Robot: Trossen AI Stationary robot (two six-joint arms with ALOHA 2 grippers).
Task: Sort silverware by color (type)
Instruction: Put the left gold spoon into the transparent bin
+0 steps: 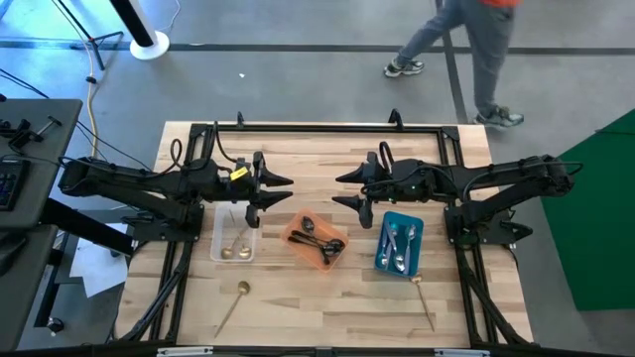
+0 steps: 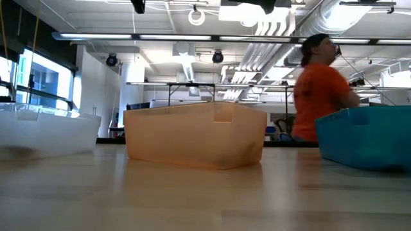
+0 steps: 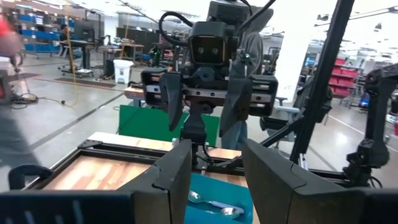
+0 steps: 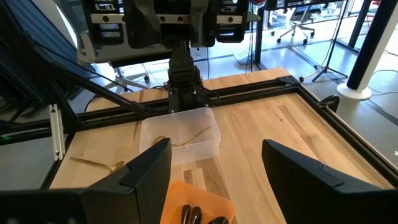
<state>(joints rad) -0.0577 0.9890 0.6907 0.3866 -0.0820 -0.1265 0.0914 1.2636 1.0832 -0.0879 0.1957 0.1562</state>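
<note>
Three trays stand in a row mid-table. The clear tray (image 1: 235, 235) holds gold spoons (image 4: 180, 138), the orange tray (image 1: 317, 241) holds black spoons (image 1: 322, 245), and the blue tray (image 1: 400, 243) holds silver spoons (image 1: 398, 248). One gold spoon (image 1: 235, 302) lies loose on the wood nearer the front edge. Another slim spoon (image 1: 424, 300) lies by the blue tray's near corner. My left gripper (image 1: 283, 190) and right gripper (image 1: 339, 189) hover open above the table, beyond the trays. They face each other and hold nothing.
A black frame (image 1: 317, 126) runs around the table's far edge and sides. A person in an orange top (image 2: 321, 90) walks on the floor beyond the far edge. Bare wood (image 1: 327, 307) lies in front of the trays.
</note>
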